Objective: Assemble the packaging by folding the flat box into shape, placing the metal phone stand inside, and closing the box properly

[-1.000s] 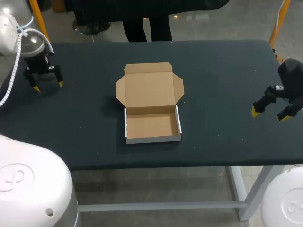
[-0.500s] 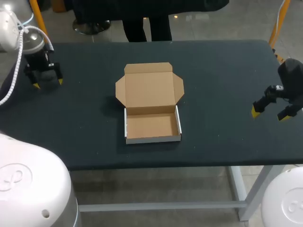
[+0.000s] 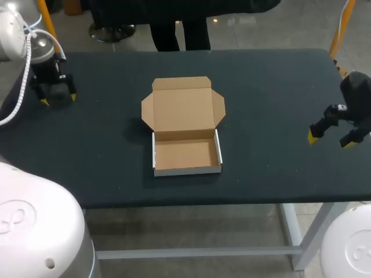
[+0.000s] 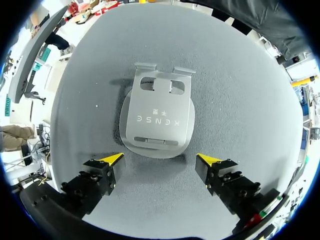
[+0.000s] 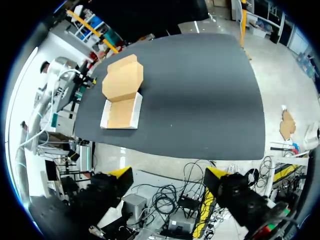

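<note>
1. Metal phone stand (image 4: 157,120): smooth grey plate with rounded end and two slots, flat on the dark, grainy table (image 3: 278,87) toward its far-left corner.
2. Left gripper (image 4: 160,159): fingers spread wide, holding nothing, pointing down, tips flanking the stand's near end without touching.
3. Cardboard box (image 3: 186,139): mid-table, tray folded up, white outside, lid laid open.
4. Right gripper (image 3: 330,141): fingers apart, holding nothing, near the table's right edge, well apart from the box.
</note>
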Robot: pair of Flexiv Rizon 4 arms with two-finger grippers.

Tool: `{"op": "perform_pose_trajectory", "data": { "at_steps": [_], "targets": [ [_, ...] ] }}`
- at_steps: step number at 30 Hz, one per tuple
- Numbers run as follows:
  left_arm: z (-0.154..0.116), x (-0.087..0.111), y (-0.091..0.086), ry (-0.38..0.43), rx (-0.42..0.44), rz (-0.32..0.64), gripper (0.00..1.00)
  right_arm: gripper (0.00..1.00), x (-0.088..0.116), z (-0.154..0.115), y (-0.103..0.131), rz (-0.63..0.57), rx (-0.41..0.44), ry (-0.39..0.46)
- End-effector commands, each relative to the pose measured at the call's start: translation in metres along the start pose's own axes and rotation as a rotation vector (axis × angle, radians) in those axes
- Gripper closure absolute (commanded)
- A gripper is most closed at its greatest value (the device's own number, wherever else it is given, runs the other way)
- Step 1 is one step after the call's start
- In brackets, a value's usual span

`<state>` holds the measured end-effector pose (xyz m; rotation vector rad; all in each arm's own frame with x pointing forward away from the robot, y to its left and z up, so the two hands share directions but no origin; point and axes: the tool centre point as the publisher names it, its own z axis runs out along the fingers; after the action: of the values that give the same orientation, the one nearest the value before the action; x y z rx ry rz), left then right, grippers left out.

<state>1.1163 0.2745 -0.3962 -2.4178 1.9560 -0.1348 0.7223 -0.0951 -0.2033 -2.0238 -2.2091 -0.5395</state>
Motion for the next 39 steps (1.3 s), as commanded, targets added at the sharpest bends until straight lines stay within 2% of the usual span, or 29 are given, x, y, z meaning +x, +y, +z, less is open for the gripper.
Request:
{"op": "perform_pose_trajectory", "data": {
  "at_steps": [1, 11, 14, 23, 29, 39],
  "targets": [
    [0.002, -0.001, -0.010, -0.003, -0.014, 0.001, 0.05, 0.00, 0.001, -0.003, -0.001, 0.000, 0.003, 0.000],
    [0.004, 0.001, -0.021, -0.009, -0.009, 0.007, 0.12, 0.00, 0.001, -0.003, -0.001, 0.000, 0.003, 0.000],
    [0.004, 0.001, -0.024, -0.010, -0.007, 0.007, 0.17, 0.00, 0.001, -0.003, -0.001, 0.000, 0.003, 0.000],
    [0.005, 0.000, -0.033, -0.021, 0.001, 0.007, 0.19, 0.00, 0.001, -0.003, -0.001, 0.000, 0.003, 0.000],
    [0.006, 0.000, -0.038, -0.032, 0.004, 0.010, 0.24, 0.00, 0.001, -0.003, -0.001, 0.000, 0.003, 0.000],
    [0.007, 0.001, -0.046, -0.043, 0.008, 0.014, 0.24, 0.00, 0.001, -0.003, -0.001, 0.000, 0.003, 0.000]
  ]
}}
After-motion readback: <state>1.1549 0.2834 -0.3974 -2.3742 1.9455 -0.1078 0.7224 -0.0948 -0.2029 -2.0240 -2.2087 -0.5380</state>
